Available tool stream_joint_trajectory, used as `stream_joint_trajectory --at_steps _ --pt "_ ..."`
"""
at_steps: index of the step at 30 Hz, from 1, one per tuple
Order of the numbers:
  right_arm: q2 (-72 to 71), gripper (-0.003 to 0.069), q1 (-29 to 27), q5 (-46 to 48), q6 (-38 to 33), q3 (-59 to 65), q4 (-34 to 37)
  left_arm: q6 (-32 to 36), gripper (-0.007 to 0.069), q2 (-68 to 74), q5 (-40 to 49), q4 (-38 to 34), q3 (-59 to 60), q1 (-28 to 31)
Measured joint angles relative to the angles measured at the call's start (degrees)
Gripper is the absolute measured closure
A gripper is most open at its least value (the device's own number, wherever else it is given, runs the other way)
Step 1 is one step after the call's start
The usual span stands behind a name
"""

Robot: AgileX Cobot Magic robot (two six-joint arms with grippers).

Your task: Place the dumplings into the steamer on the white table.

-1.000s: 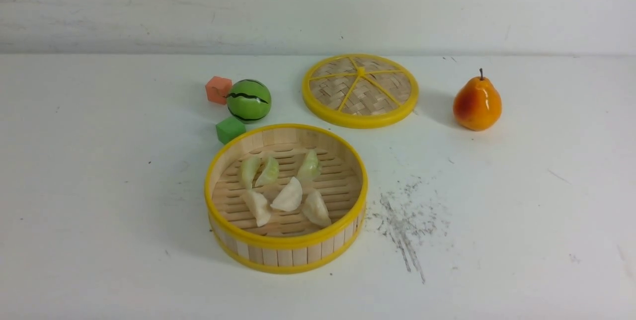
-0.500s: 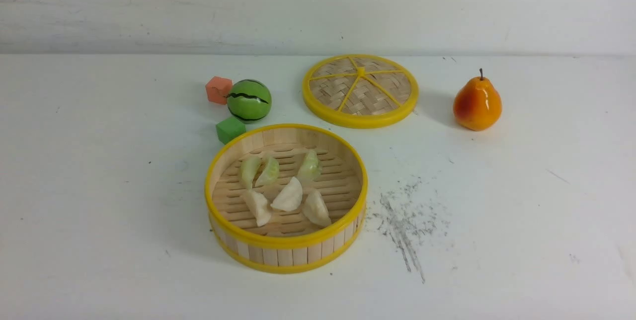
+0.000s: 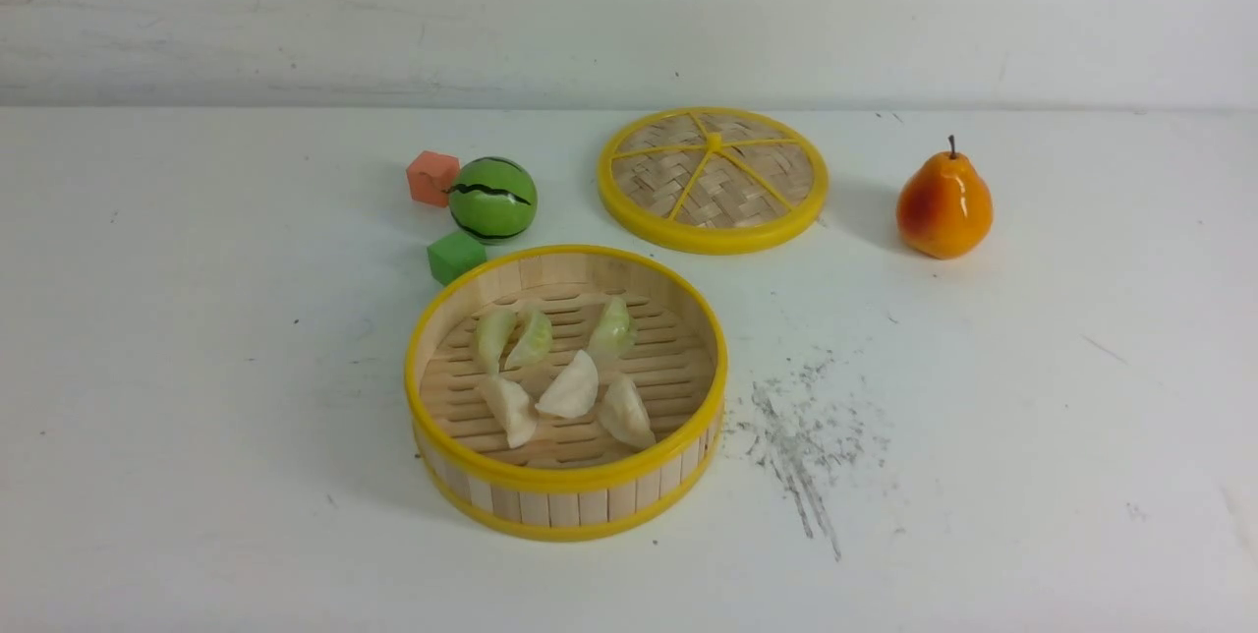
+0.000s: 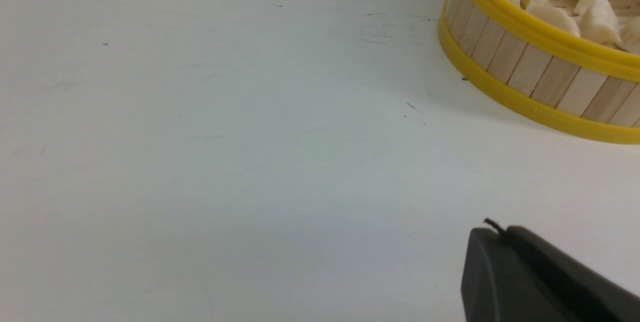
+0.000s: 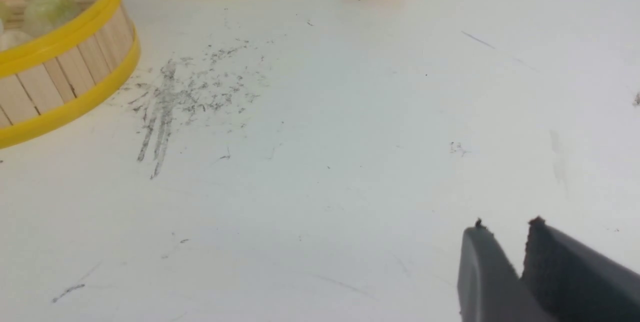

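The steamer (image 3: 565, 478) stands on the white table (image 3: 197, 417) near the middle. Inside it lie the dumplings: three pale green ones (image 3: 532, 338) at the back and three cream-white ones (image 3: 570, 387) in front. Neither arm shows in the front view. In the left wrist view my left gripper (image 4: 495, 229) is shut and empty above bare table, with the steamer (image 4: 525, 69) and dumplings (image 4: 550, 14) beyond it. In the right wrist view my right gripper (image 5: 507, 224) stands slightly open with nothing between its fingers, well away from the steamer (image 5: 60, 77).
A woven yellow-rimmed lid (image 3: 713, 176) lies behind the steamer. An orange pear (image 3: 943, 205) stands at the back right. A green striped ball (image 3: 492, 199), an orange cube (image 3: 430, 177) and a green cube (image 3: 454, 256) sit at the back left. Grey scuff marks (image 3: 801, 436) lie right of the steamer.
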Motion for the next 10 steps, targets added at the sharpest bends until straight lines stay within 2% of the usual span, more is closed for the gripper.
stream_joint_trajectory --at_steps 10 --pt "0.0 0.0512 0.0 0.0 0.0 0.0 0.0 0.0 0.0638 0.0 0.0 0.0 0.0 0.0"
